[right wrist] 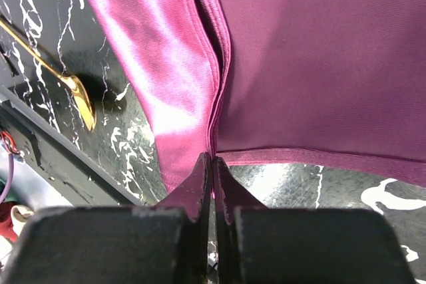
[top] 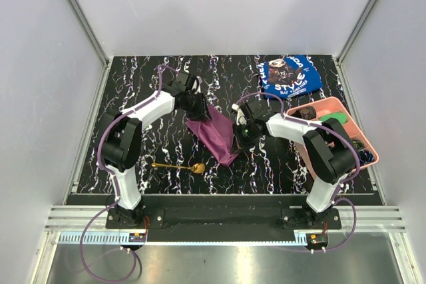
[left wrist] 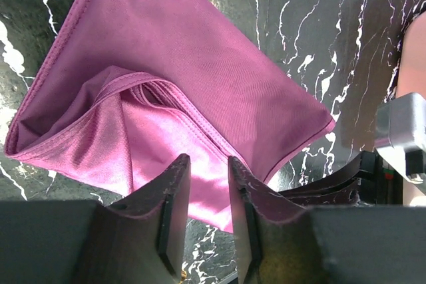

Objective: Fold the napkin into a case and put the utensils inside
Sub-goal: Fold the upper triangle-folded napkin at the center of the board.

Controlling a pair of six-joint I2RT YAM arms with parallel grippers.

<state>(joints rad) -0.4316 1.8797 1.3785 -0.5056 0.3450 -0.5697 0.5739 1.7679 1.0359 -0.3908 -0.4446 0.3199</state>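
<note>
**Right gripper [right wrist: 212,159] nipped on the napkin [right wrist: 319,51]; left gripper [left wrist: 208,161] part-spread over it**

Right gripper: your two fingers are pressed flat together, with no gap between the tips. The napkin's stacked folded edges run straight down into those tips, and the hem leaves them to the right. So you are pinching the cloth at its layered edge.

Left gripper: your fingers stand apart with a clear gap. Shiny plum cloth shows through that gap, with the napkin's near corner under the tips. You cannot tell from this view whether the pads touch the cloth.

Napkin, left wrist view: it is folded over on itself. One flap is turned back, its shiny underside showing, and several hemmed layers fan out on top of the matte panel.

Napkin, top view: it lies mid-table between your two arms as a narrow slanted shape. The left gripper is at its far upper end and the right gripper at its right edge.

Spoon [right wrist: 80,98]: gold, lying flat on the black marbled table [top: 166,144]. It sits near the napkin's front corner on your left, apart from the cloth, with its bowl toward the napkin.

Farther out: a blue cloth [top: 291,74] with white lettering lies at the far right. A pink tray [top: 333,106] sits beside the right arm.
</note>
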